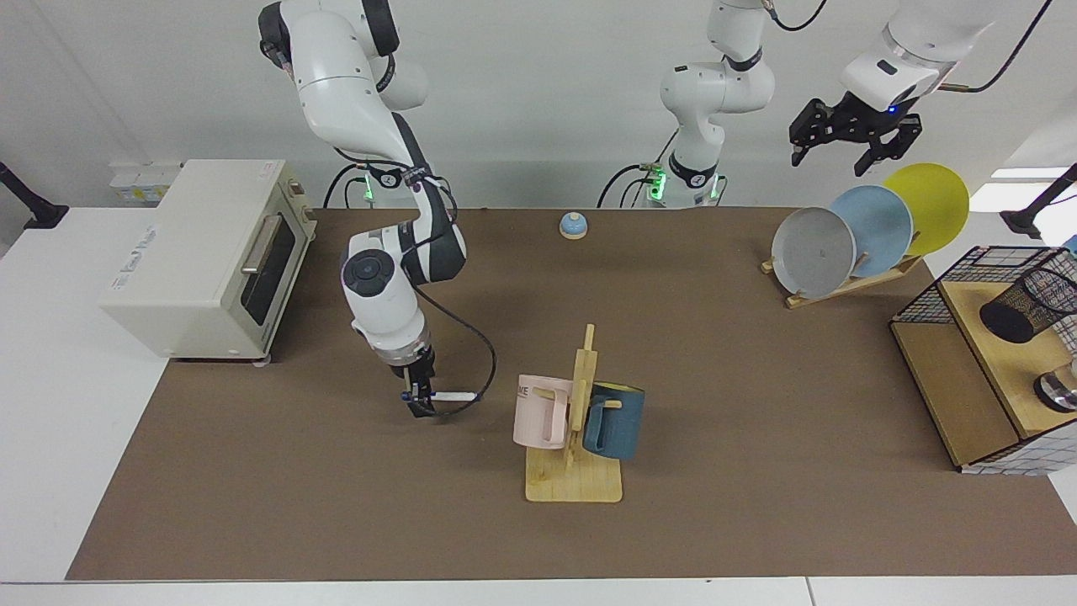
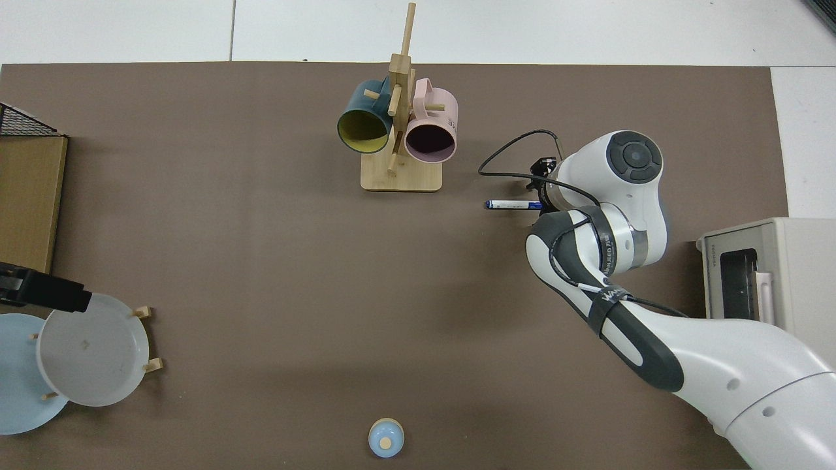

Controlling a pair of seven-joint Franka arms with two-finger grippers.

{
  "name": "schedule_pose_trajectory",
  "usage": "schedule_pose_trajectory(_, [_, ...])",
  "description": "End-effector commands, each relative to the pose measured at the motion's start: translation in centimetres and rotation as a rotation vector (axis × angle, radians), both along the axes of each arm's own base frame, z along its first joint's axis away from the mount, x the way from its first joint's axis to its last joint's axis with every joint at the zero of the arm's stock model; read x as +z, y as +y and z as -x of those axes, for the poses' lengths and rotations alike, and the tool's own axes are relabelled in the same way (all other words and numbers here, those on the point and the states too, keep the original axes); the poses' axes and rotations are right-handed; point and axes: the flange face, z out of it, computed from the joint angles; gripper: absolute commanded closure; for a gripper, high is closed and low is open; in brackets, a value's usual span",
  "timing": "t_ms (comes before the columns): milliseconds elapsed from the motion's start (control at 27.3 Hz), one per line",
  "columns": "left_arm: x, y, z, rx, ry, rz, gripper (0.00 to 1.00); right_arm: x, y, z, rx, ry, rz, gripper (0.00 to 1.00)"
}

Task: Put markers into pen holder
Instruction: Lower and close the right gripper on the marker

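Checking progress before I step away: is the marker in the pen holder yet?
Not yet. The marker lies level at the right gripper, far from the pen holder.

Facing cam: sits across the table [image 1: 757, 522], up high, looking back at both arm bases, pretty wide shot.
Top cam: straight overhead, looking down, flipped compared to the facing one.
Overlap: both catch the mug rack [image 1: 575, 421] [image 2: 400, 124], the bell [image 1: 573, 225] [image 2: 386, 438], the toaster oven [image 1: 210, 252] [image 2: 771, 274].
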Motion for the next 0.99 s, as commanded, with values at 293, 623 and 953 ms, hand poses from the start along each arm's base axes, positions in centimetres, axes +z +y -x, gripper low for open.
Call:
schedule_pose_trajectory(293, [0.1, 0.1, 0.8, 0.005, 0.001, -0.001, 0.00, -0.3, -0.5, 0.2, 0.019, -0.013, 0.007, 0.90])
schedule_pose_trajectory(623, [0.1, 0.1, 0.8, 0.005, 0.000, -0.001, 0.00, 0.6, -0.6, 0.5, 0.048, 0.005, 0.047, 1.00])
schedule_pose_trajectory(953, [0.2, 0.2, 0.8, 0.012, -0.002, -0.002, 0.00, 6.2, -0.9, 1.1, 0.053, 0.008, 0.067, 1.00])
